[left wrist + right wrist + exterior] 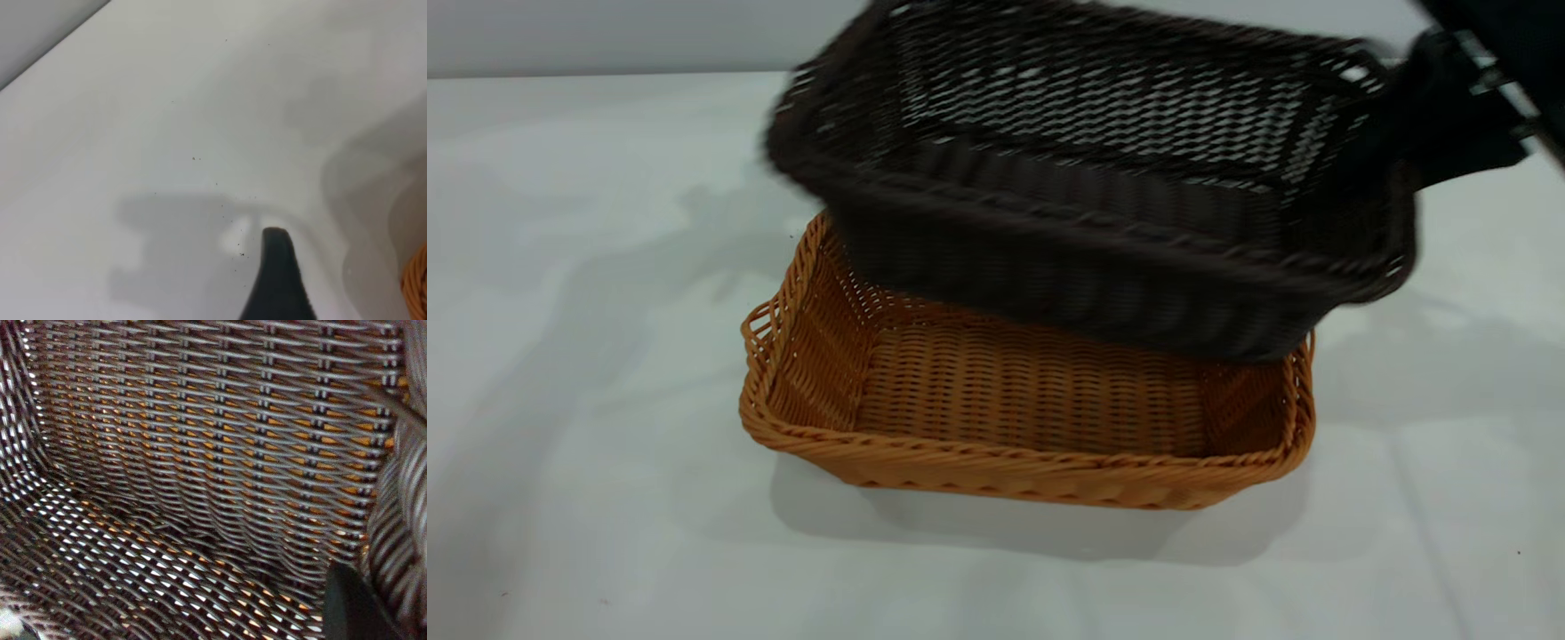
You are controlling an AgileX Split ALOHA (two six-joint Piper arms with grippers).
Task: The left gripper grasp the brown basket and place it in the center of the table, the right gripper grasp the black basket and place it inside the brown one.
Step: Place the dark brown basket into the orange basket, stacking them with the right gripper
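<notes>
Dark wicker of the black basket [1085, 178] hangs tilted above the brown basket [1032, 400], gripped at its right end by the right tool [1432, 133], fingers clamped on the rim. Nothing lies in either basket. Left tool [277, 280] hovers over bare desk [587, 356]; its opening cannot be told.

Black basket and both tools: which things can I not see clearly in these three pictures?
- Right tool: in the exterior view it is a dark blur at the black basket's right end; the grip itself is unreadable.
- Brown basket: its far side is hidden behind the black basket, so contact between them is unclear.
- Left tool: the left wrist view shows only one finger above the table; the rest is cut off by the edge.
</notes>
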